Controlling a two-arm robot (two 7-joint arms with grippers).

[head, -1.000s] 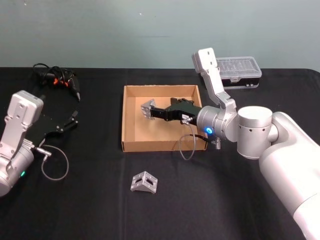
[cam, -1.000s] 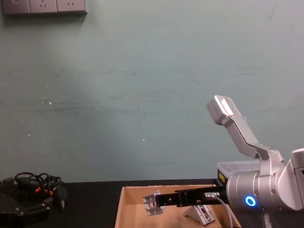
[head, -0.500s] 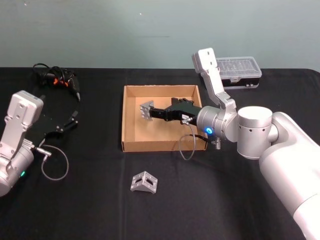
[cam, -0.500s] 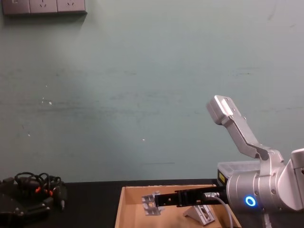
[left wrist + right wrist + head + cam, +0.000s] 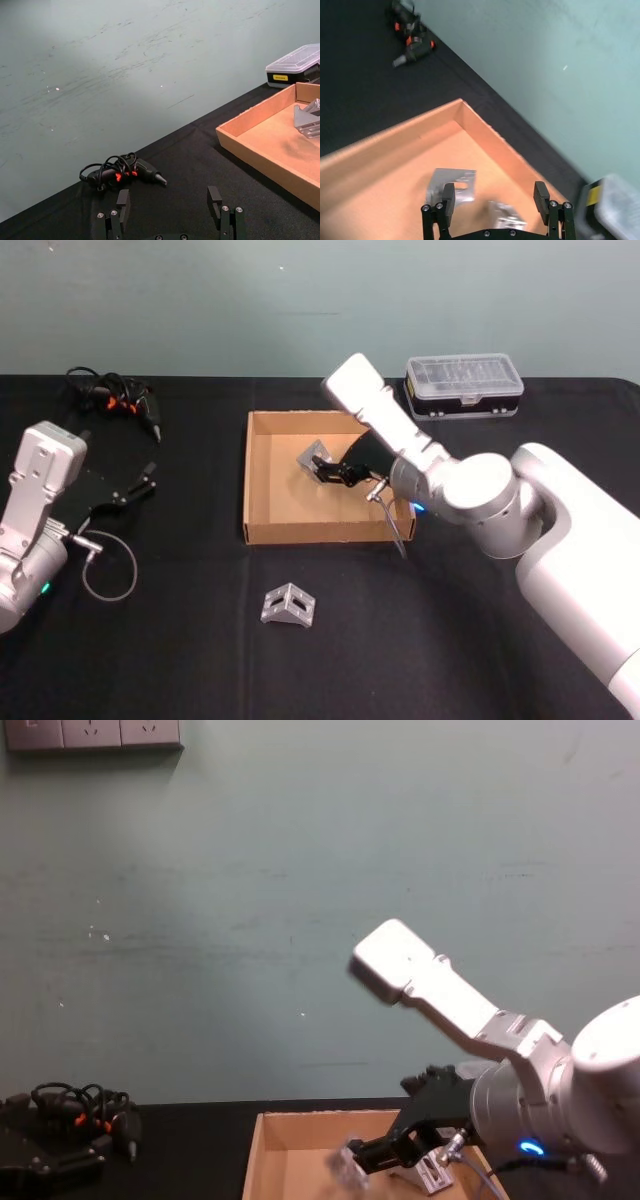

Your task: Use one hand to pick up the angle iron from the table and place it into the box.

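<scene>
The right gripper [image 5: 335,471] hovers over the box [image 5: 262,532], jaws wide and holding nothing. One bracket [image 5: 453,183] shows inside the box, just beyond a finger. The loose angle iron [image 5: 288,604] sits on the table [image 5: 180,660] at 6 o'clock from the box and about 7 o'clock from those jaws, its long edge running near 9-to-3. The right arm looks nearer; the left gripper [image 5: 169,199], also wide open, is parked at 9 o'clock. The angle iron is small, silver and L-shaped, with dark holes.

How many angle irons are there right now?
3. The first angle iron lies on the table in front of the box. The second angle iron is in the box by the right gripper. The third angle iron lies in the box too.
</scene>
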